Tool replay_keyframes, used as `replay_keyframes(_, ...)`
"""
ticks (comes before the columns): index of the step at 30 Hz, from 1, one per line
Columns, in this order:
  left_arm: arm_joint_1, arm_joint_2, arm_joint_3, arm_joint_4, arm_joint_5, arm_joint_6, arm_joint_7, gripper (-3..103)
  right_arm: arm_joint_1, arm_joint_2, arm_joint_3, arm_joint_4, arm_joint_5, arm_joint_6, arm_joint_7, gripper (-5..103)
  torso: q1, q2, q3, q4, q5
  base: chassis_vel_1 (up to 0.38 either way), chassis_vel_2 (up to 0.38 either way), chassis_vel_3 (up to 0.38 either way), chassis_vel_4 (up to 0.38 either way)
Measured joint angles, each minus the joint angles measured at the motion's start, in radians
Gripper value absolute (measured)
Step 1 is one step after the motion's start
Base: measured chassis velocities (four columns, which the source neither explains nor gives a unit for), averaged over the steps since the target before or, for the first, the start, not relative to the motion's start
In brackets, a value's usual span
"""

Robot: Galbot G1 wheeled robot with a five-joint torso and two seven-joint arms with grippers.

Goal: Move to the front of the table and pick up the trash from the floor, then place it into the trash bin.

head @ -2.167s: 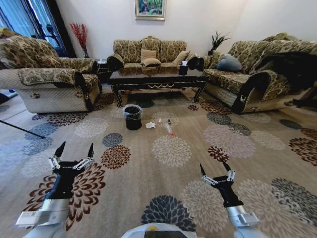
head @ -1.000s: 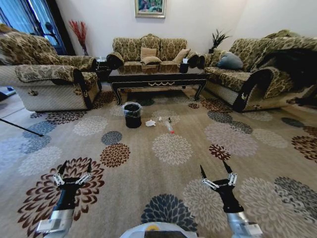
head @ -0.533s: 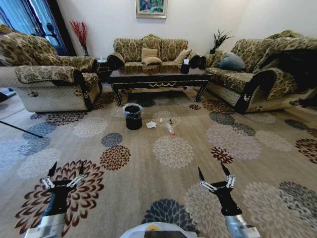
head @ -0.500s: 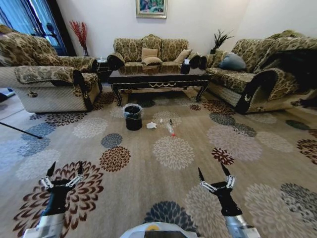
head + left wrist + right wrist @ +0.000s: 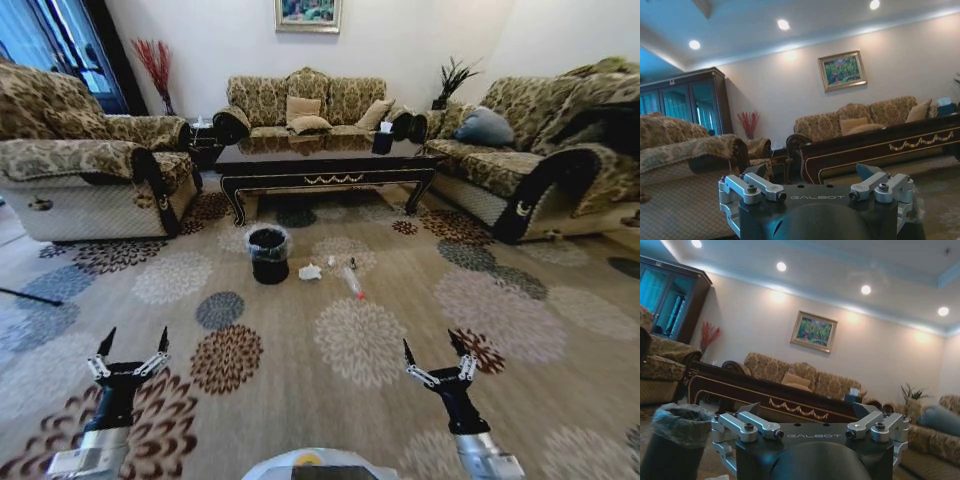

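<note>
While my 2 arms hang low in front of me, my left gripper (image 5: 131, 345) and my right gripper (image 5: 436, 354) each stand spread wide and empty above the floor (image 5: 350, 400). Farther ahead the trash bin (image 5: 268, 254) stands on the carpet, the paper wad (image 5: 310, 271) just right of it, then the bottle (image 5: 352, 281). Beyond them runs the table (image 5: 325, 170)

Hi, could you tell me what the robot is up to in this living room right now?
It faces the coffee table from across the carpet. Both arms are held low in front: left gripper and right gripper, each open and empty. The litter lies on the carpet ahead: a paper wad, a small scrap and a plastic bottle, just right of the black bin. Nothing is picked up yet.
</note>
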Motion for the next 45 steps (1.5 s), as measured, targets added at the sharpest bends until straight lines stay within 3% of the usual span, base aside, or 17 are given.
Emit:
replay_keyframes(3, -0.010, 0.004, -0.002, -0.004, -0.007, 0.016, 0.000, 100, 0.009, -0.010, 0.001, 0.009, 0.014, -0.022, 0.003, 100, 0.000, 0.000, 0.000, -0.0006, -0.0019, -0.369, 0.362, 0.385, -0.368)
replay_keyframes(4, -0.011, 0.004, -0.001, -0.007, -0.009, 0.016, 0.000, 100, 0.012, -0.010, 0.001, 0.008, 0.014, -0.023, 0.002, 100, 0.000, 0.000, 0.000, 0.0003, 0.0003, -0.346, 0.355, 0.346, -0.330)
replay_keyframes(6, -0.011, 0.004, 0.001, -0.010, -0.010, 0.016, 0.000, 100, 0.013, -0.008, 0.000, 0.003, 0.011, -0.022, 0.001, 100, 0.000, 0.001, 0.000, 0.0004, 0.0008, -0.335, 0.362, 0.346, -0.325)
replay_keyframes(8, -0.011, 0.001, 0.007, -0.015, -0.012, 0.015, 0.000, 100, 0.013, -0.001, -0.002, -0.009, 0.001, -0.010, -0.001, 100, 0.000, 0.001, 0.000, 0.0000, -0.0013, -0.342, 0.329, 0.378, -0.333)
replay_keyframes(11, -0.011, -0.002, 0.011, -0.029, -0.016, 0.012, 0.000, 100, 0.015, 0.007, -0.005, -0.023, -0.010, 0.007, -0.005, 100, 0.000, 0.001, 0.001, -0.0003, 0.0001, -0.360, 0.328, 0.336, -0.342)
replay_keyframes(34, -0.008, 0.000, 0.011, -0.061, -0.040, -0.013, -0.007, 100, 0.037, 0.031, -0.006, -0.038, -0.019, 0.092, -0.052, 100, 0.000, 0.001, 0.002, -0.0001, -0.0004, -0.310, 0.307, 0.302, -0.301)
replay_keyframes(37, -0.025, -0.001, 0.014, -0.057, -0.034, 0.001, -0.036, 100, 0.044, 0.031, -0.006, -0.046, -0.020, 0.101, -0.046, 100, 0.000, 0.001, 0.001, -0.0001, -0.0006, 0.000, 0.000, 0.000, 0.000)
replay_keyframes(41, -0.072, 0.010, 0.036, -0.073, -0.003, 0.088, -0.149, 100, 0.055, 0.030, -0.022, -0.063, -0.020, 0.112, -0.021, 100, 0.000, 0.002, 0.001, -0.0004, -0.0006, 0.050, -0.053, -0.040, 0.046)
replay_keyframes(42, -0.072, 0.010, 0.036, -0.073, -0.003, 0.088, -0.149, 100, 0.055, 0.030, -0.022, -0.063, -0.020, 0.112, -0.021, 100, 0.000, 0.002, 0.001, -0.0004, -0.0006, 0.040, -0.054, -0.037, 0.046)
replay_keyframes(43, -0.085, 0.018, 0.044, -0.081, 0.005, 0.108, -0.182, 100, 0.059, 0.030, -0.031, -0.065, -0.022, 0.111, -0.004, 100, 0.000, 0.002, 0.001, -0.0002, -0.0006, 0.000, 0.000, 0.000, 0.000)
replay_keyframes(45, -0.114, 0.043, 0.076, -0.103, 0.037, 0.162, -0.302, 100, 0.070, 0.028, -0.058, -0.064, -0.058, 0.084, 0.100, 100, 0.000, 0.002, 0.001, -0.0003, -0.0005, 0.000, 0.000, 0.000, 0.000)
